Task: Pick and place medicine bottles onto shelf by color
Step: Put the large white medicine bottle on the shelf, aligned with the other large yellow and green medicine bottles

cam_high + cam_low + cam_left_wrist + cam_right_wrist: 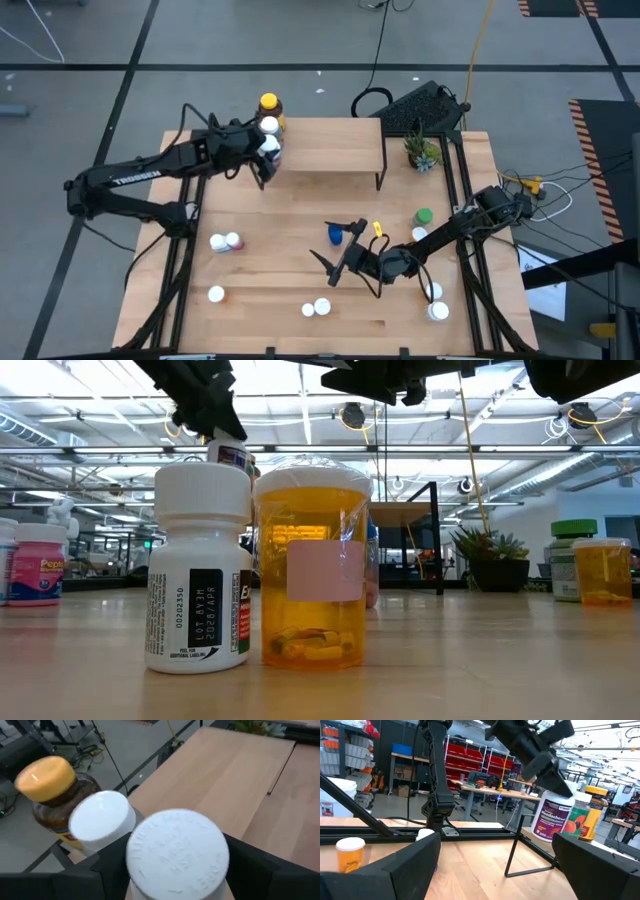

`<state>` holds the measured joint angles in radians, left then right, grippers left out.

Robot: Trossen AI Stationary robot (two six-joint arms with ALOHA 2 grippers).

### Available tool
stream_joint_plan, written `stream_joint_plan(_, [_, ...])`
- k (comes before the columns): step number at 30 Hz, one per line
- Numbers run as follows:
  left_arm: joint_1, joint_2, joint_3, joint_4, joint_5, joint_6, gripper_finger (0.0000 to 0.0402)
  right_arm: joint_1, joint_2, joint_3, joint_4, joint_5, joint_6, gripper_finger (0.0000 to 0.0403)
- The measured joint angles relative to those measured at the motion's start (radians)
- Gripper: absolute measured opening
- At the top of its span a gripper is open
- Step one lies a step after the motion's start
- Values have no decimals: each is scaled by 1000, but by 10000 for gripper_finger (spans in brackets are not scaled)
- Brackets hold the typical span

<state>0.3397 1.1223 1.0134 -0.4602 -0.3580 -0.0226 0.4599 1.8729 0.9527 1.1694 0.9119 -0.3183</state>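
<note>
The left claw (266, 157) is clamped on a white-capped bottle (176, 854) over the shelf (330, 150)'s left end, beside 2 bottles there, apparently grouping. The right claw (338, 255) hangs spread wide above the desk (270, 290), waiting.

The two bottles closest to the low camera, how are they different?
The white bottle is opaque with a bare white cap and printed label; the orange bottle is see-through, showing pills at its bottom, with a blank pale label. The orange one looks wider. Both stand upright, side by side.
</note>
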Motion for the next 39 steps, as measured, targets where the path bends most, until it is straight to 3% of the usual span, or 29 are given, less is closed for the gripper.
stream_joint_plan(12, [16,41,3,19,-9,50,260,0,1,0,-8,0,-2,380])
stream_joint_plan(29, [13,0,-2,-9,-6,43,260,0,1,0,-11,0,-4,380])
stream_joint_plan(33, [13,-25,-4,-18,-3,36,274,0,1,0,-16,0,-1,380])
stream_joint_plan(39, [13,-37,-4,-25,-4,36,327,0,1,0,-26,0,13,380])
